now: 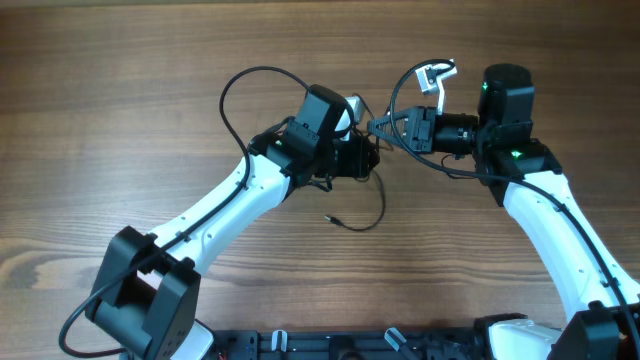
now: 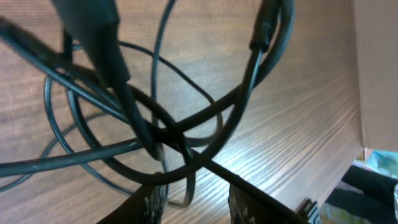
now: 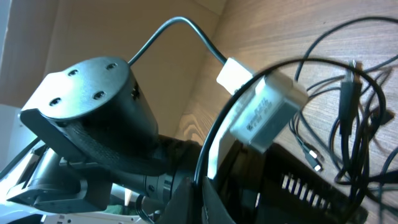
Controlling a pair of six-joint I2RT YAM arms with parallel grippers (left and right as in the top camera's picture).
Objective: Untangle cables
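The cables (image 1: 380, 205) are thin black wires, bunched between my two grippers at mid-table. One strand hangs down to a small plug end (image 1: 328, 217) on the wood. A white camera block (image 1: 437, 75) rides on the left arm's wrist. In the right wrist view, the right gripper (image 3: 196, 179) is shut on a black cable that arcs up past the camera (image 3: 267, 112). The left gripper (image 2: 196, 208) faces the crossed loops (image 2: 168, 130). Its fingers (image 2: 152, 208) stand apart, with a thin loop dipping between them.
The left arm's black wrist housing (image 3: 93, 112) sits close beside the right gripper. A thicker black arm cable (image 1: 240, 85) loops out left of the left wrist. A beige wall (image 2: 379, 62) bounds the wooden table (image 1: 120, 120) on one side.
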